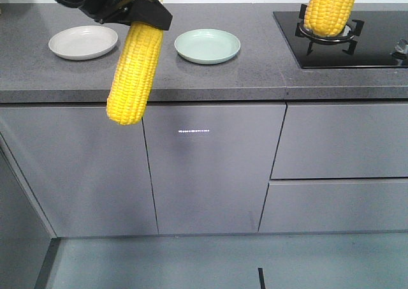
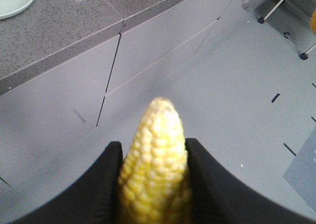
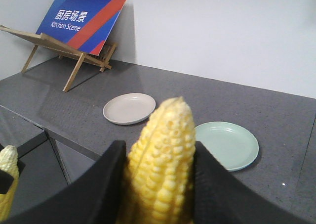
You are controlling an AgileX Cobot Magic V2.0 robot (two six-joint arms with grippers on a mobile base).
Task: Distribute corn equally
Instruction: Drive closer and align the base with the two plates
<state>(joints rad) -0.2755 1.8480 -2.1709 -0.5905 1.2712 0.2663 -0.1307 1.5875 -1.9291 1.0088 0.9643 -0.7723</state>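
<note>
Exterior front-facing view: left tool (image 1: 141,14) clamps a bright-yellow corn cob (image 1: 134,72) hanging long-axis down before the grey stone tabletop (image 1: 255,72), between off-white round plate (image 1: 83,41) and pale-green round plate (image 1: 207,45); right tool (image 3: 158,152) grips a second yellow cob (image 1: 331,8) farther right.

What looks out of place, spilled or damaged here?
Nothing spilled or damaged. The beige plate and green plate lie flat and empty. The left gripper clamps the left cob, the right gripper the right cob, both in mid-air.
</note>
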